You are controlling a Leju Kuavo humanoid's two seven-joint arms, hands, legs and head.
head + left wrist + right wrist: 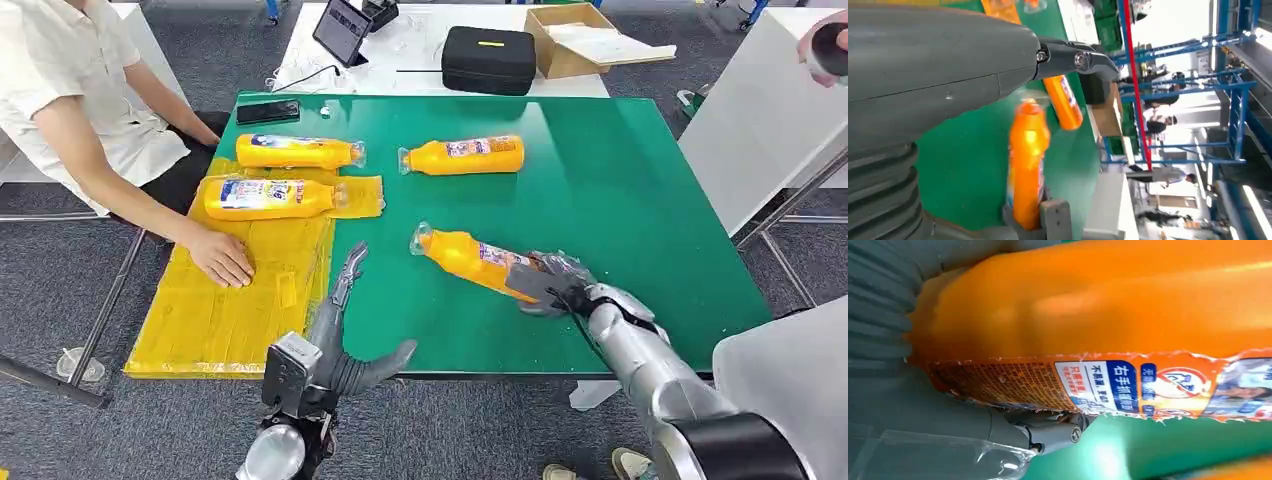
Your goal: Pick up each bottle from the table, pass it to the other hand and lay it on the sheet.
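Bottles, four orange ones, lie across the green desk. Largest after the desk is the yellow sheet draped over its near-left edge, where a person's hand presses flat. Two bottles rest on the sheet's far end: the far sheet bottle and the near sheet bottle just beside it. A lone bottle lies on bare green further right. The held bottle, near the desk's middle, is gripped at its base by the right hand, fingers wrapped around it. The left hand hovers at the near edge, fingers spread, holding nothing.
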